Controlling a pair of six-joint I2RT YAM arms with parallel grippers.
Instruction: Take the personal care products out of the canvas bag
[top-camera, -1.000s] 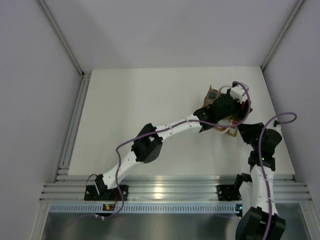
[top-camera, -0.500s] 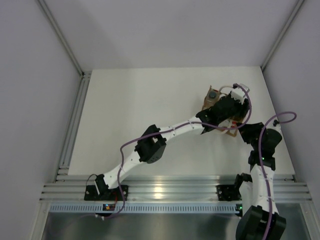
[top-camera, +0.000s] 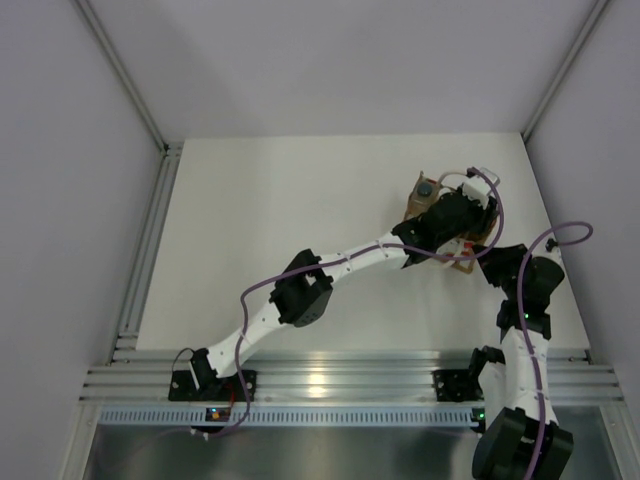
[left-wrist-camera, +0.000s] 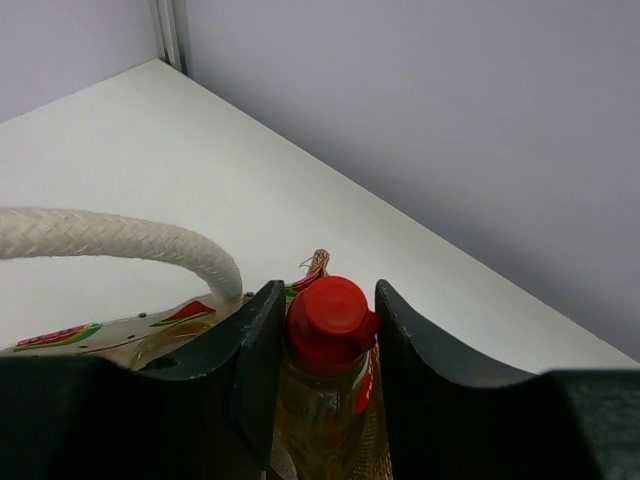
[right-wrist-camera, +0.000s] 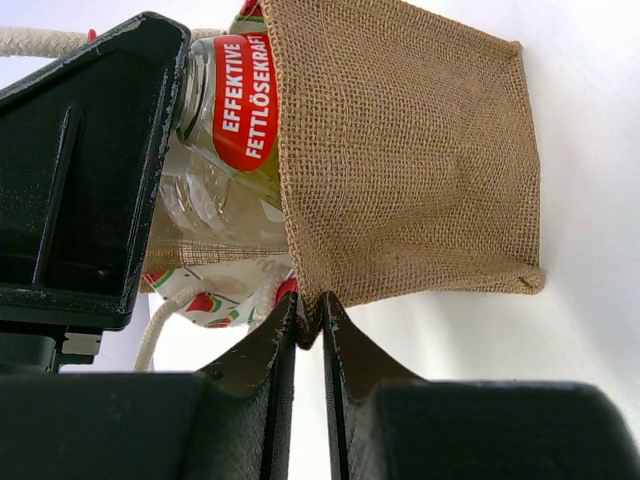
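The canvas bag (right-wrist-camera: 400, 160) lies at the table's far right, tan burlap with a white panel printed in red (left-wrist-camera: 120, 335) and a pale rope handle (left-wrist-camera: 120, 240). My left gripper (left-wrist-camera: 328, 300) is at the bag's mouth, shut on the red-capped yellow-amber bottle (left-wrist-camera: 330, 325), which sticks out of the opening. The bottle's red label (right-wrist-camera: 245, 100) shows in the right wrist view. My right gripper (right-wrist-camera: 309, 305) is shut on the bag's burlap edge. In the top view a dark-capped bottle (top-camera: 425, 188) shows at the bag's far-left end, beside the left gripper (top-camera: 460, 205).
White enclosure walls stand close behind and to the right of the bag (top-camera: 462, 265). An aluminium rail (top-camera: 145, 250) runs along the table's left side, and a wider one (top-camera: 350, 380) along the near edge by the arm bases.
The left gripper reached a little further over the bag and its jaws closed onto the red-capped bottle. The right arm and the bag stayed put.
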